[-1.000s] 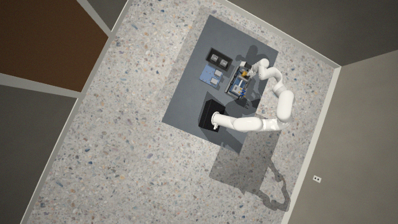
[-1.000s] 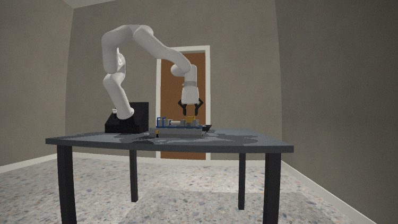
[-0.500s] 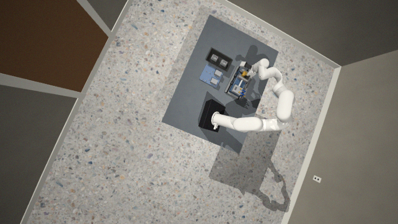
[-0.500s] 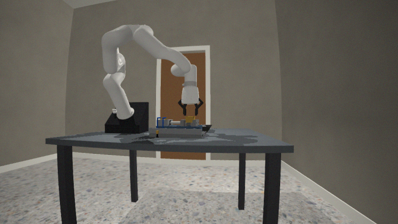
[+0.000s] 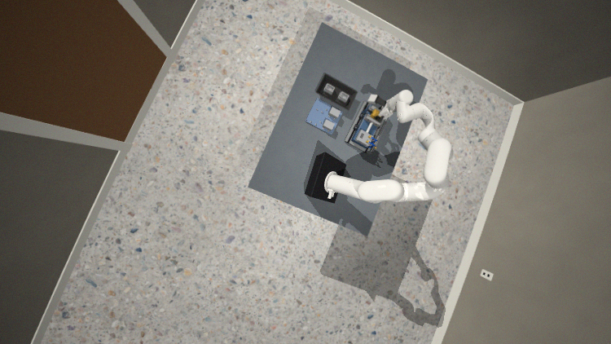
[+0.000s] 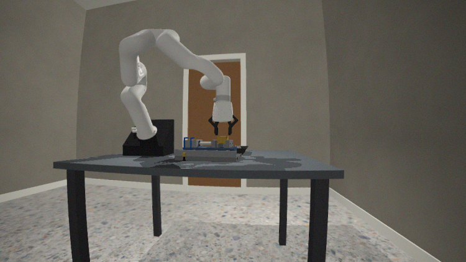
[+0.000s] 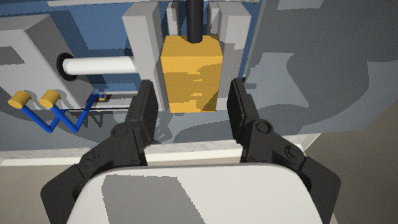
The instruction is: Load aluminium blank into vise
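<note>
A brass blank [image 7: 191, 75] sits in the vise [image 5: 367, 125] opening, between the two grey jaws. Its far end is at the dark work stop rod [image 7: 194, 20]. My gripper [image 7: 192, 92] is open and empty. It hangs a little above the brass blank [image 6: 222, 139], fingers either side of its near end and not touching it. In the side view the gripper [image 6: 223, 133] points straight down over the vise [image 6: 208, 149]. Two aluminium blanks [image 5: 335, 112] [image 5: 328, 124] lie on the blue infeed plate [image 5: 320, 116]. Two finished parts [image 5: 328, 89] [image 5: 343, 96] lie in the dark outfeed tray [image 5: 336, 90].
The vise's blue hoses [image 7: 55, 112] and white piston rod [image 7: 100, 65] are at the left in the wrist view. The black arm base box [image 5: 322, 175] stands on the table near the vise. The table edge runs close in front of the vise.
</note>
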Controlling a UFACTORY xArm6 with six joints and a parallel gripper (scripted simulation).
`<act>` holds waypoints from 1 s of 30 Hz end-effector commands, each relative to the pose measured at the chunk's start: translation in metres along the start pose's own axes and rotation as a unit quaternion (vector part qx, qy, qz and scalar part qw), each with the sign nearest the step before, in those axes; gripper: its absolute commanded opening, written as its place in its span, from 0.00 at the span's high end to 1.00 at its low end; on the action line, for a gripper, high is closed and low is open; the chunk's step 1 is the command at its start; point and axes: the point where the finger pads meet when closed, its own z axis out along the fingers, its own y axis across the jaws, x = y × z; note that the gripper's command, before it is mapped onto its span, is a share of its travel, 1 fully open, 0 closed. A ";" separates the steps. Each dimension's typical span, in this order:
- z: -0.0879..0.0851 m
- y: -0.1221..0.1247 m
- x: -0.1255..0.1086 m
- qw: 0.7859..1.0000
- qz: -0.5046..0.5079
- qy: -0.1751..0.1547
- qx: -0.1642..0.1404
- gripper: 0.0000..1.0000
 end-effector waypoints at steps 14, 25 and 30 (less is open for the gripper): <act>0.004 0.001 0.000 1.000 0.001 0.001 -0.002 0.31; 0.008 0.001 0.000 1.000 0.001 0.001 -0.002 0.31; 0.010 0.001 0.000 1.000 0.001 0.001 -0.002 0.31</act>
